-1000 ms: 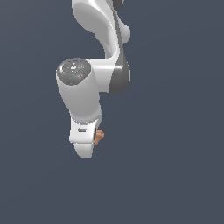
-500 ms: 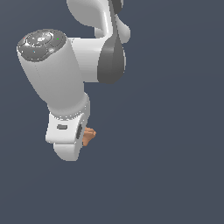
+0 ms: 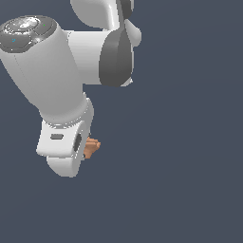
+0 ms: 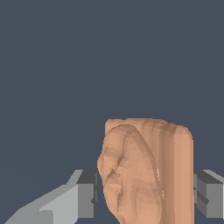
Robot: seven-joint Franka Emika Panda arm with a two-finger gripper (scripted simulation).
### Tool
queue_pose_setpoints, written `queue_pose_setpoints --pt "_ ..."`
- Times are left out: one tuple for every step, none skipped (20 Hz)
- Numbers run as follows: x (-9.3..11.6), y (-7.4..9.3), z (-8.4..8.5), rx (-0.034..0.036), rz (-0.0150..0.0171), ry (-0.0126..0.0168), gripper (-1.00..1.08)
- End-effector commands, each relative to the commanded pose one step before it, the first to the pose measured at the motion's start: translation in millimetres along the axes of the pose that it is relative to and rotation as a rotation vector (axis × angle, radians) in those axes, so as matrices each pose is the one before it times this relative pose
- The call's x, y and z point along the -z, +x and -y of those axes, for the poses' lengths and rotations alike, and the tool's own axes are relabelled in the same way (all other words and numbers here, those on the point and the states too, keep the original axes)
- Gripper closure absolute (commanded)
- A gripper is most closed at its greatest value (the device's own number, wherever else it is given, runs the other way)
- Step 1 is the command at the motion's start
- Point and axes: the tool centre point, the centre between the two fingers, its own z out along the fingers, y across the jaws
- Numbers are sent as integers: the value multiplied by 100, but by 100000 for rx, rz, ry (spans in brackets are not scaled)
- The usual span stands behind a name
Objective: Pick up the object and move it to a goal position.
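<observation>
Now much closer to the exterior camera than a second ago, the white arm (image 3: 52,80) fills the upper half and the nine-to-eleven o'clock part of that view, its round grey-capped joint having swung from mid-frame up toward the eleven o'clock corner and grown large, while its hand has shifted a little toward eight o'clock. The gripper (image 3: 83,148) sits at about seven o'clock from the picture's middle, and the object (image 3: 91,147) peeks out at its three o'clock edge, as it did in both earlier pictures, only larger. In the wrist view the object (image 4: 146,170) stands between the two grey fingers (image 4: 85,194), which press against its opposite flanks, so the gripper (image 4: 146,194) is clamped on the object and carries it against a plain slate-blue backdrop. The arm's shell is smooth, glossy white plastic with a dark grey band at one joint and a brushed, metal-looking cap on another. The object is matt orange-brown, lumpy and creased, with carved-looking folds on one face, a flatter ribbed side beside it, a broad rounded end away from the fingers and a narrower part between them. The fingers are blocky and flat-faced, grey and dull.
</observation>
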Motion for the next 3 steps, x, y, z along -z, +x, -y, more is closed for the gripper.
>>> queue_pose_setpoints --pt "153 -59 -109 16 11 27 108" --pt "15 -8 -16 0 0 0 108" --pt "4 -2 -5 0 0 0 108"
